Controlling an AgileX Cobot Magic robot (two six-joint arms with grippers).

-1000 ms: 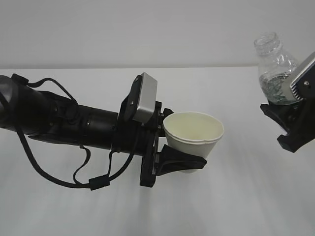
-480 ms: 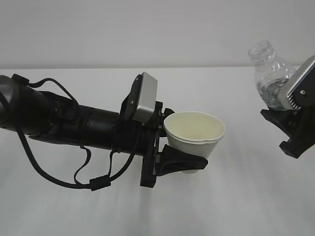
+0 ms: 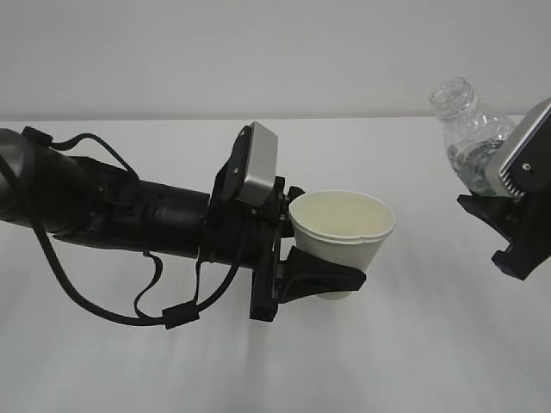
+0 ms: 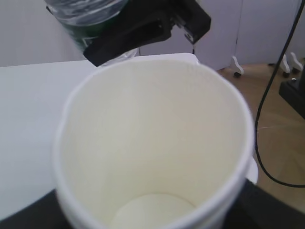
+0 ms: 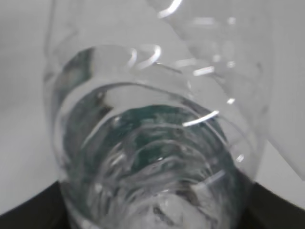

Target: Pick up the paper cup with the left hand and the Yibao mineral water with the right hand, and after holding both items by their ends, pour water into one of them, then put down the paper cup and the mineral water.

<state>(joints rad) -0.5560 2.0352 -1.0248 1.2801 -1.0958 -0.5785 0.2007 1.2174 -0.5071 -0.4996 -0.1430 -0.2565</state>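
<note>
The white paper cup (image 3: 343, 231) is held upright above the table, my left gripper (image 3: 331, 262) shut on its lower part with one black finger (image 3: 320, 277) across the front. In the left wrist view the cup (image 4: 152, 143) fills the frame and its cream inside looks dry. To the right, the Yibao mineral water (image 3: 469, 138) is a clear uncapped bottle leaning its mouth left toward the cup, still apart from it. My right gripper (image 3: 510, 225) is shut on its lower end. The bottle (image 5: 152, 143) fills the right wrist view, with water and green label showing.
A white table (image 3: 430, 344) lies below both arms with a pale wall behind. The left arm's black cable loop (image 3: 129, 301) hangs under it. In the left wrist view, past the table's far edge, I see wooden floor, a dark cable (image 4: 267, 119) and white stand feet (image 4: 234, 64).
The bottle has moved slightly down and tipped its mouth lower toward the cup. The left arm has held the cup nearly still. Both grips are unchanged.
</note>
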